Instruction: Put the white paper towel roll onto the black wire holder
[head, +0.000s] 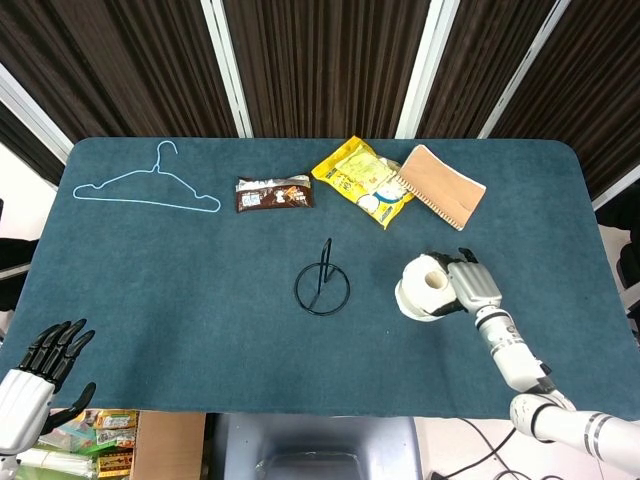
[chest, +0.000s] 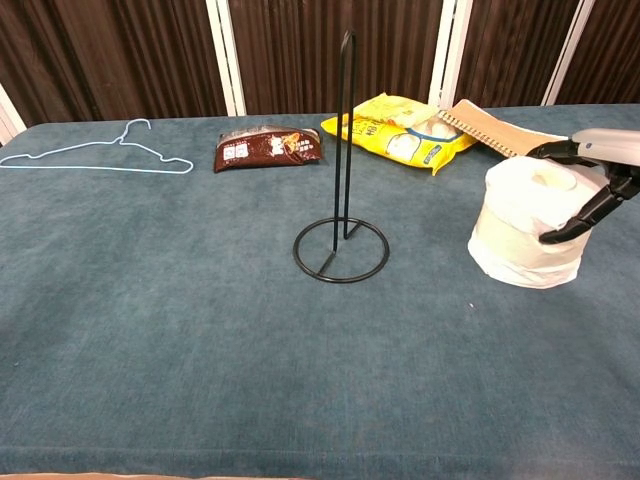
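The white paper towel roll (head: 425, 287) (chest: 520, 225) stands upright on the blue table, right of centre. My right hand (head: 472, 287) (chest: 600, 170) wraps it from the right side: the thumb presses into its near side and the fingers curl behind its top. The black wire holder (head: 323, 268) (chest: 344, 130), a ring base with a tall upright post, stands bare to the left of the roll, about a roll's width away. My left hand (head: 40, 372) hangs off the table's near left corner, fingers spread and holding nothing.
Along the far side lie a light blue hanger (head: 147, 201), a brown snack pack (head: 274, 193), a yellow bag (head: 364, 180) and a tan spiral notebook (head: 442, 186). The notebook and bag lie just behind the roll.
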